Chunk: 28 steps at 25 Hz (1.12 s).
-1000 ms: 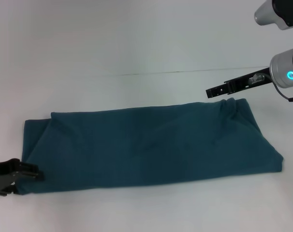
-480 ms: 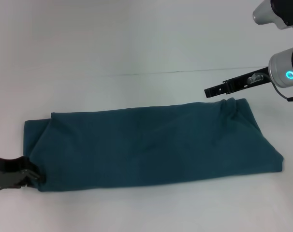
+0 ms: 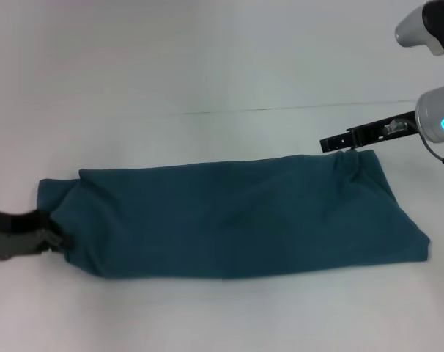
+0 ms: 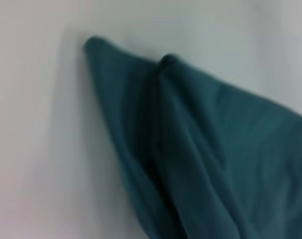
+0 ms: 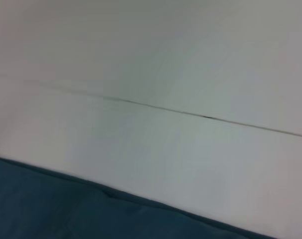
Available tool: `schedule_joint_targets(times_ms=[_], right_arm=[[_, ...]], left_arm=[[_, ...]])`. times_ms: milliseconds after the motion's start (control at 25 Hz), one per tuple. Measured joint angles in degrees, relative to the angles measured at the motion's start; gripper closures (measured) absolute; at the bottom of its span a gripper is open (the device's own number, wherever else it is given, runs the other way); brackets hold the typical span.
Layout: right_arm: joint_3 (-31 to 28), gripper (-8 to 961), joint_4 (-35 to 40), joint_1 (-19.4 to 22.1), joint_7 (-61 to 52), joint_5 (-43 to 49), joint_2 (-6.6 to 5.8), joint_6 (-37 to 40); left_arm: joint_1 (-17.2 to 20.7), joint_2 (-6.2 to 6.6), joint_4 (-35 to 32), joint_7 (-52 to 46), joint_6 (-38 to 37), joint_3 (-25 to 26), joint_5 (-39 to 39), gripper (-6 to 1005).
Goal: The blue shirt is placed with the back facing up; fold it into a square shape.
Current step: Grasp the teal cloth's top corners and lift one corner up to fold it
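The blue shirt (image 3: 237, 216) lies on the white table as a long dark teal strip running left to right, plain side up. My left gripper (image 3: 53, 238) is at the strip's left end, shut on its near-left corner, which is pulled up and inward. The left wrist view shows that end of the shirt (image 4: 216, 149) bunched into folds. My right gripper (image 3: 326, 143) hovers just over the puckered far-right corner. The right wrist view shows only the shirt's far edge (image 5: 41, 209) and bare table.
A thin dark seam (image 3: 280, 108) crosses the white table behind the shirt; it also shows in the right wrist view (image 5: 166, 109). Bare table (image 3: 207, 315) surrounds the strip on all sides.
My left gripper has risen and moved inward, dragging the near-left corner of the shirt up and to the right. My right gripper has shifted slightly to the right.
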<state>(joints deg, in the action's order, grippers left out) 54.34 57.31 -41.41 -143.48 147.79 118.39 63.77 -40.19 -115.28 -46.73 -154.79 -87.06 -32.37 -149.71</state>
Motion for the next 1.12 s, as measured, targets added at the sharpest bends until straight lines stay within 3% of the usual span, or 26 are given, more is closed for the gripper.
schedule_joint_targets(times_ms=[160, 360, 480, 600, 840, 1000, 1120], right_arm=[[-0.18, 121, -1.11, 1.54, 1.95, -1.85, 0.96, -2.80], [0.43, 198, -4.70, 4.17, 10.25, -13.40, 1.59, -7.24], [1.65, 307, -10.14, 5.55, 22.65, -25.49, 1.92, -12.32], [4.12, 430, -18.45, 6.33, 42.25, -41.89, 1.95, -16.59], [6.25, 708, -34.22, 4.59, 78.19, -69.02, 2.15, -17.48], [7.10, 866, -41.97, 1.03, 88.81, -75.02, 2.29, -17.30], [8.75, 899, -44.44, -1.01, 90.57, -75.21, 2.61, -17.26]], left_arm=[[-0.10, 0.55, -3.60, -0.02, -3.84, 0.25, 3.11, 919], [-0.87, 1.71, -5.56, 0.11, -7.22, 0.63, 5.89, 918], [-1.42, 2.46, -5.93, 0.24, -7.92, 0.85, 7.31, 918], [-2.15, 3.30, -6.23, 0.29, -8.89, 1.93, 8.24, 918], [-5.13, 5.79, -6.71, 0.71, -11.82, 6.12, 8.61, 919], [-7.13, 6.98, -7.05, 0.93, -13.28, 6.62, 8.61, 918], [-8.42, 7.54, -7.04, 1.25, -14.27, 6.44, 8.45, 918]])
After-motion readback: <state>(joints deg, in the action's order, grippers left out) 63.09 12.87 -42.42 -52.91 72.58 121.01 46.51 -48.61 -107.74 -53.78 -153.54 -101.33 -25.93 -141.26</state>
